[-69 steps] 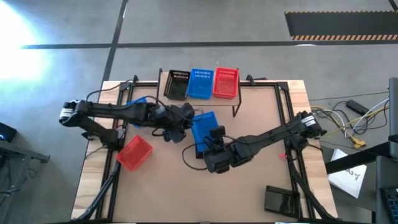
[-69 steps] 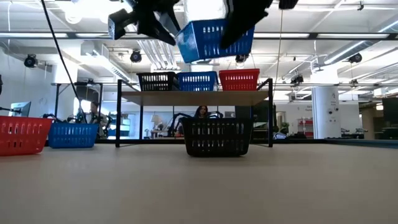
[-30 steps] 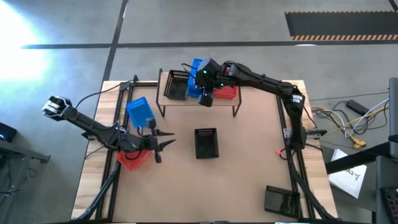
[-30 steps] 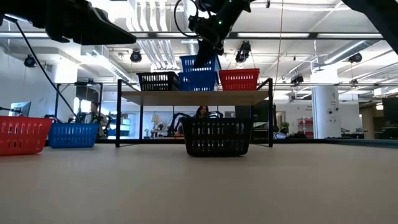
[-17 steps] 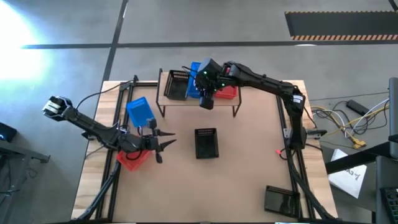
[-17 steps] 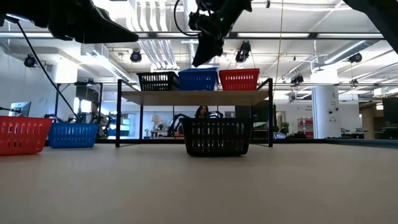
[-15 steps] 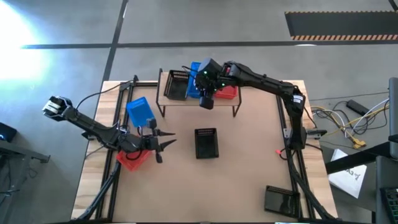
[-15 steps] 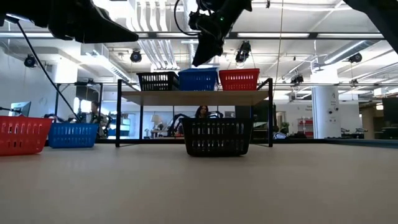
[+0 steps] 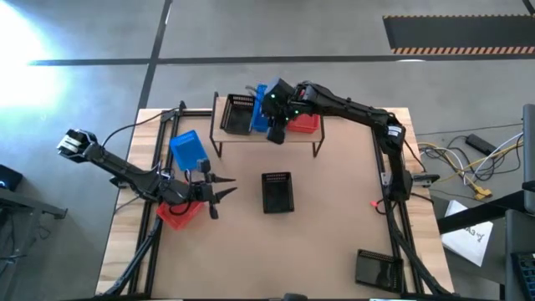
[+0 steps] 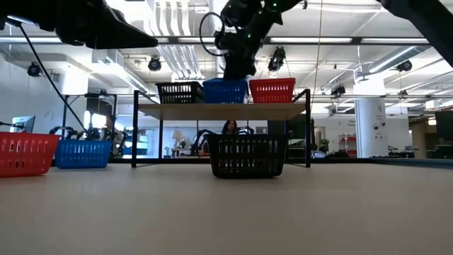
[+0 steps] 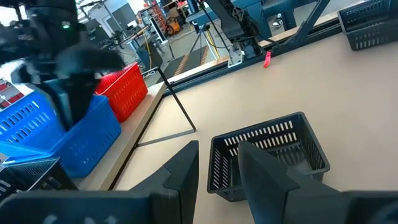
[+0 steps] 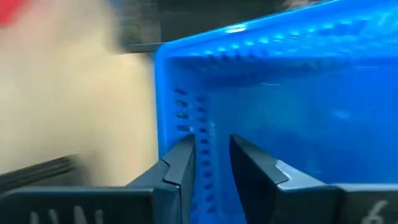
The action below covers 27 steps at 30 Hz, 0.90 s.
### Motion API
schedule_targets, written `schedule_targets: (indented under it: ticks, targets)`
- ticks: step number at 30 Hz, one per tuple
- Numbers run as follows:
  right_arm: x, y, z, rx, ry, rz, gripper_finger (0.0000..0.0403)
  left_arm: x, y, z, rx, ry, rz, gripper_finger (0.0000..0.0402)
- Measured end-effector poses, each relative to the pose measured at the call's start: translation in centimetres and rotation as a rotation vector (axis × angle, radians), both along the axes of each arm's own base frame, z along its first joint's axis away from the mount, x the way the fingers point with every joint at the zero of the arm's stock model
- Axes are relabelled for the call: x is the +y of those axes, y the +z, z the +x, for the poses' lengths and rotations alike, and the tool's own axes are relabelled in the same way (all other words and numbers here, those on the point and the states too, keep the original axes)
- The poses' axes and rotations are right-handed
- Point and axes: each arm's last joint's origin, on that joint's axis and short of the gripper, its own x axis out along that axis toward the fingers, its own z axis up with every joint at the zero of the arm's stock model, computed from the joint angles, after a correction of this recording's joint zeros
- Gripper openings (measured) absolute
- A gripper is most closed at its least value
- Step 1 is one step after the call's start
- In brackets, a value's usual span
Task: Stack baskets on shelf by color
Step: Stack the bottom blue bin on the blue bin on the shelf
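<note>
right gripper [image 9: 277,134] sits at upper centre of the high view, over the low light-wood plank shelf on black wire legs [image 9: 309,136], just above the front edge of the blue perforated plastic basket [image 9: 264,107] in the shelf's middle. its wrist view shows the two dark fingers [image 12: 180,163] a little apart with nothing between them, the blue basket's inside wall close ahead. black mesh basket [image 9: 237,113] stands left of the blue one on the shelf, red mesh basket [image 9: 304,124] right of it, partly under the arm. left gripper [image 9: 219,196] hangs at lower left of the high view, fingers parted and empty, beside a second red basket [image 9: 177,213], with a second blue basket [image 9: 186,150] near. second black basket [image 9: 277,191] sits mid-table, in front of the shelf.
</note>
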Motion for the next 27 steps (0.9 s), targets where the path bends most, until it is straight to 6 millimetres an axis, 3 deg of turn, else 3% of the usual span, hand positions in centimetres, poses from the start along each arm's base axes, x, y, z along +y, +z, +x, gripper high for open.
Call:
schedule_targets:
  ticks: [4,12,22,27]
  targets:
    - [0.6,1.0,-0.5,-0.050,0.112,0.066,0.0074,0.0,0.0,0.0,-0.001,0.000,0.000,0.0097]
    - [0.8,3.4,-1.1,-0.106,0.080,0.024,0.0057,0.0,0.0,0.0,-0.001,0.000,0.001,0.0097]
    - [5.6,2.0,1.1,-0.062,0.272,-0.008,0.0058,0.0,-0.2,0.0,0.005,0.000,0.003,0.0097]
    - [5.6,1.6,1.4,-0.035,0.217,-0.066,0.0059,0.0,-0.2,0.0,0.005,0.001,0.002,0.0097]
